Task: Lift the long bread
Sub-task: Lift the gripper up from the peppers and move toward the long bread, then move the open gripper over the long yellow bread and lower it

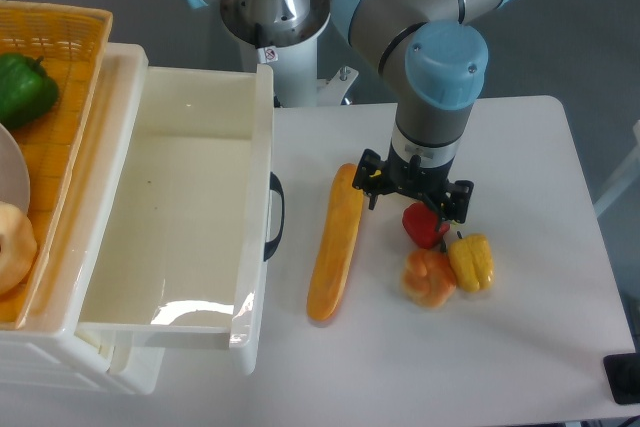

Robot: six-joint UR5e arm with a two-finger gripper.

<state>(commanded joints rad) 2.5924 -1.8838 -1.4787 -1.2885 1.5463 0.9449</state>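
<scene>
One green pepper point(24, 89) in yellow basket point(70, 37); white bin point(255, 137) w/ nothing inside.

The bread point(336, 243) lies lengthwise on the counter point(520, 347), just right of the bin point(180, 227). Right of the bread sit two peppers point(447, 252) and a small bread roll in a cluster. The tool point(416, 197) hangs between the bread's far end and the peppers. A basket point(70, 67) stands left of the bin.

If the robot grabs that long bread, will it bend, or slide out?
The long bread looks like one smooth, solid piece, so it probably stays stiff. Its glossy skin may be slippery in the tool. Being long with rounded sides, it could tip if pinched near one end, or roll on the table.
</scene>
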